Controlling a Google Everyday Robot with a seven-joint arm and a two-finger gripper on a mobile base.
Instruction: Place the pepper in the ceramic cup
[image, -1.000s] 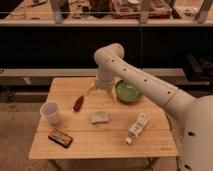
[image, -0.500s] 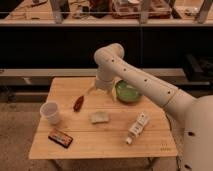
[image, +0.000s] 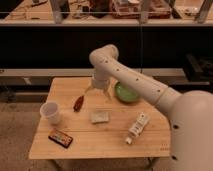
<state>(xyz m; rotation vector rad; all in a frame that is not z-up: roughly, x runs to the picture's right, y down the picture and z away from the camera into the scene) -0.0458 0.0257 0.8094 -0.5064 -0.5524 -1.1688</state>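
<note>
The gripper hangs open and empty above the table; the pepper lies near, down-left in view, long axis slanting roughly along that line.

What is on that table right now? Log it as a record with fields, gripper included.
gripper: open, empty, above the table's back half, between pepper and bowl
pepper: lying on the table, apart from the cup, not held
cup: white, upright, near the picture's left edge of the table
bowl: green, back of the table, beside the gripper
box: black-and-orange, flat, in front of the cup
pale flat item: mid-table, kind unclear
bottle: white, lying on its side, front right in the picture
table: wooden
task state: pepper not yet picked up
</note>
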